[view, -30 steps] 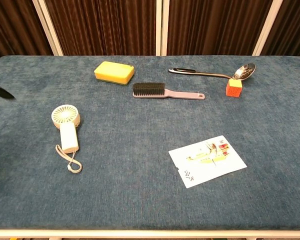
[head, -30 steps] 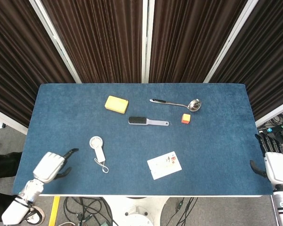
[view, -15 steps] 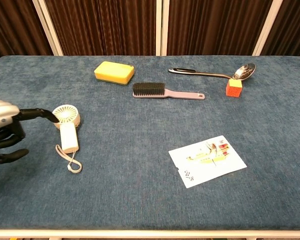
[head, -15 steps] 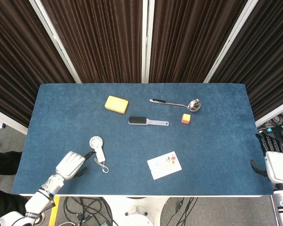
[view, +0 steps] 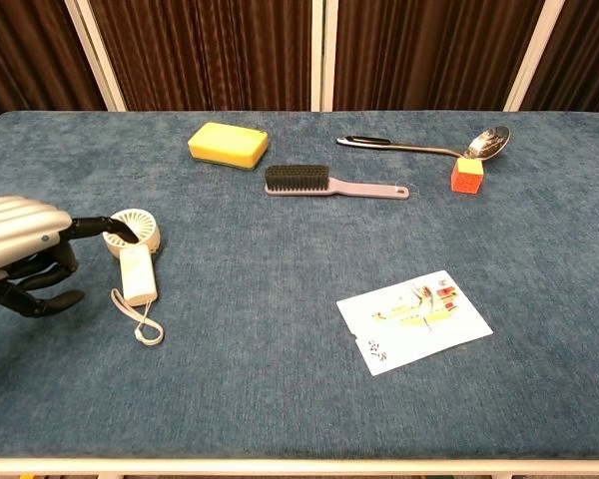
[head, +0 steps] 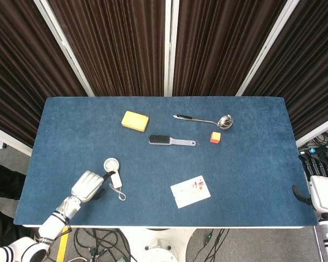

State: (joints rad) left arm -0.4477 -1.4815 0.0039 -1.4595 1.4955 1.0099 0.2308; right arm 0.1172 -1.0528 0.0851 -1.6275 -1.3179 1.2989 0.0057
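Right robot hand cut by head view's edge, absent from chest view, left robot hand cropped at frame edge, card print illegible

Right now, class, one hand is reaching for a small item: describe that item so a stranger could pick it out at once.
Start at the blue table and go to its front-left area, where the left hand reaches in. At its fingertips lies the handheld fan: a round grilled head on a short cream handle with a looped wrist strap. Nothing else nearby is cream-white with a round head.
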